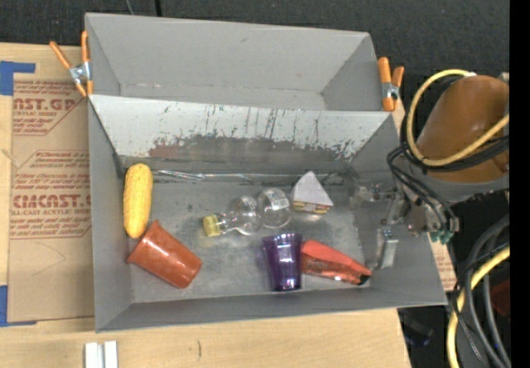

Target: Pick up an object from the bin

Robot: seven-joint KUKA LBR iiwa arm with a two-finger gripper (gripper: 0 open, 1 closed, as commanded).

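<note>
My gripper (387,242) hangs over the bin's right side, close to the right wall. Just to its left, on the floor, lies a red-orange flat packet (330,262) with a dark tip pointing toward the gripper. A purple cup (282,260) stands beside the packet on its left. Farther back, a white and tan wedge-shaped block (311,194) rests on the floor. I see nothing held in the gripper.
A clear glass bottle with a yellow cap (247,215) lies mid-floor. A yellow corn cob (137,199) and an orange-red cup (164,255) on its side are at the left wall. The arm's orange cover and cables sit right of the bin.
</note>
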